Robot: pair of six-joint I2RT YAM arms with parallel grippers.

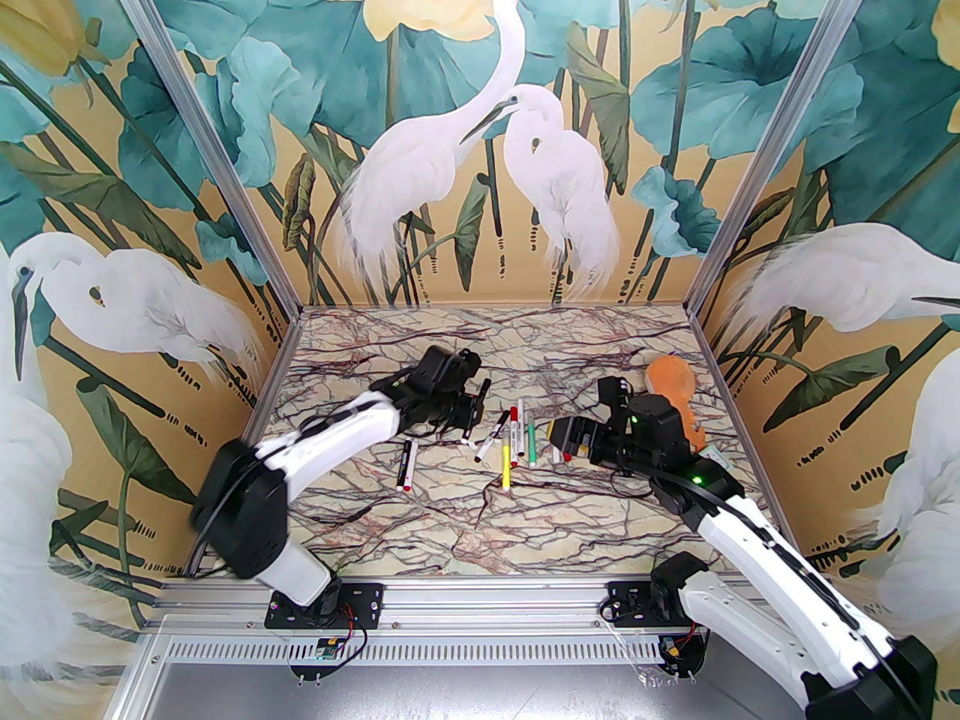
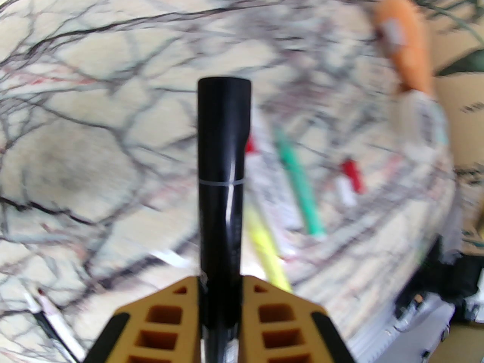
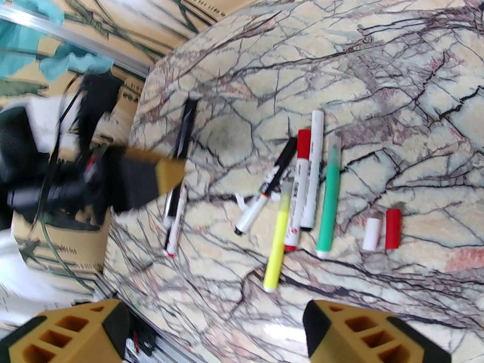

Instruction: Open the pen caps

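— Black glossy plastic, clenched between the orange fingers of the left gripper (image 2: 220,284): a round black pen (image 2: 223,146), long axis straight out from the jaws, blunt end pointing away, thin seam ring partway along.
— Right gripper (image 3: 213,314)?
— Spread apart above the table, grasping nothing.
— Caps?
— Loose short red cap (image 3: 393,228) and short white cap (image 3: 371,234), lying parallel just right of a long green pen (image 3: 328,206). Another red cap (image 3: 303,142) fitted on a white marker, at its far end.
— Any writing?
— Print on the white barrels, too blurred to read.
— Surroundings?
— Cream marble-look tabletop (image 1: 480,537), veined dark and reddish. Walls painted with white egrets, teal leaves and yellow blooms.
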